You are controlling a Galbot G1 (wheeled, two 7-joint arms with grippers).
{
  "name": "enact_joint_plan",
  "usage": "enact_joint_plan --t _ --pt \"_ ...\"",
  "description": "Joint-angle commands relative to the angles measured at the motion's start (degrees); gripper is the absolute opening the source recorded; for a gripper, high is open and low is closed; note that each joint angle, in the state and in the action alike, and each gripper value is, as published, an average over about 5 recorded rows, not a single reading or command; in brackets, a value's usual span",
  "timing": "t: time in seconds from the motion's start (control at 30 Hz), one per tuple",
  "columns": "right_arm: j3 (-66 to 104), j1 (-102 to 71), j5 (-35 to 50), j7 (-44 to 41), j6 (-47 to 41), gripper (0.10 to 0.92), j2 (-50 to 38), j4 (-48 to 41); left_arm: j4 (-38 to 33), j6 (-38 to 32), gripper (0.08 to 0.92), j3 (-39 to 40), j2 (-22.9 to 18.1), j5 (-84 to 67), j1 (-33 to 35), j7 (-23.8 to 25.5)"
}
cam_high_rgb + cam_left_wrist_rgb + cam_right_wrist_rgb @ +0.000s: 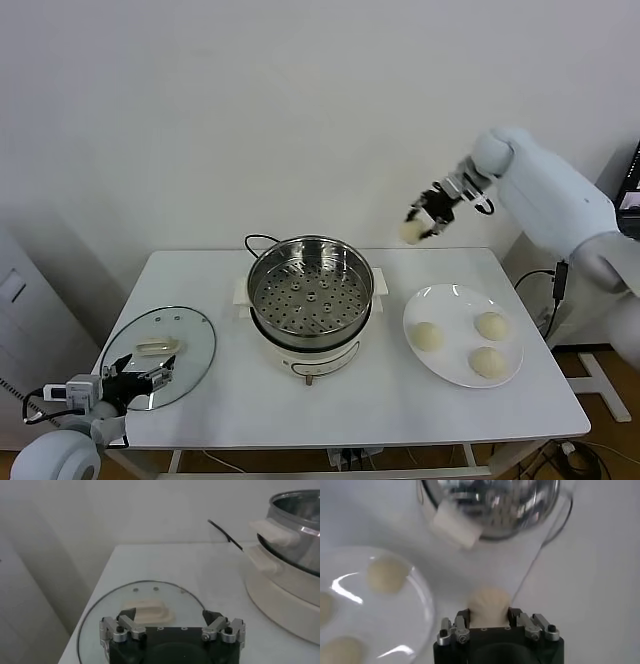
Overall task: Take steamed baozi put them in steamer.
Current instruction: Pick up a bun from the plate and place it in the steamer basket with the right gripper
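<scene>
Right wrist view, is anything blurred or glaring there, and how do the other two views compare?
Right wrist view: the steamer is smeared, the plate carries bright glare streaks, and the bun in the right gripper looks soft. Head view: even light, faint reflection on the lid. Left wrist view: sharp left gripper.

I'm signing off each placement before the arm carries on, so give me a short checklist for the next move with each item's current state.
1. Bun gripped: ok. The right hand is shut on a baozi, held in the air above the table.
2. Steamer open: ok. The steamer has no lid; its perforated tray is bare.
3. Lid out of the way: ok. The glass lid lies flat on the table, left of the steamer.
4. Other arm clear: ok. The left hand is open, low over the lid.
5. Bun over the pot: not ok. It hangs between steamer and plate.
6. Buns remaining: ok, three on the plate.
</scene>
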Motion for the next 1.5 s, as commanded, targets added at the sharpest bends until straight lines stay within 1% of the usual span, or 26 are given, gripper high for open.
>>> enact_joint_plan --t 0.03,0.17,0.33,0.63,0.8,0.87,1.2,1.5 --pt "-3.4 4.6 2.8 -1.6 9.7 0.485 4.4 4.0 0.0 0.0 0.823 0.1 0.1 0.0 0.0 0.0" --pt "-3.0 2.9 -0.4 -0.3 9.9 0.487 7.3 6.0 -0.1 0.1 0.823 0.2 0.1 0.0 -0.3 0.0" --pt "-1.4 0.0 -7.2 0.2 9.9 0.49 10.1 7.7 -0.2 0.2 0.823 0.3 0.2 0.1 -0.2 0.0" --pt "-0.9 -6.0 -16.6 0.8 9.9 0.489 11.6 11.8 -0.7 0.1 0.823 0.0 0.1 0.0 0.7 0.0" --pt "2.8 -10.2 -27.9 1.7 9.9 0.49 13.7 11.8 -0.7 -0.1 0.823 -0.2 0.1 0.0 1.2 -0.1" --pt "4.0 -11.5 -30.8 1.8 9.9 0.49 14.6 11.5 -0.7 -0.1 0.823 -0.3 0.0 0.0 1.3 -0.1" --pt "6.7 -14.8 -37.4 3.2 9.9 0.486 17.7 9.6 -0.8 0.0 0.823 -0.2 -0.3 0.0 1.3 0.0" --pt "9.8 -16.6 -43.3 6.2 9.9 0.488 19.1 7.2 -0.7 -0.1 0.823 -0.1 -0.3 0.0 1.1 0.0"
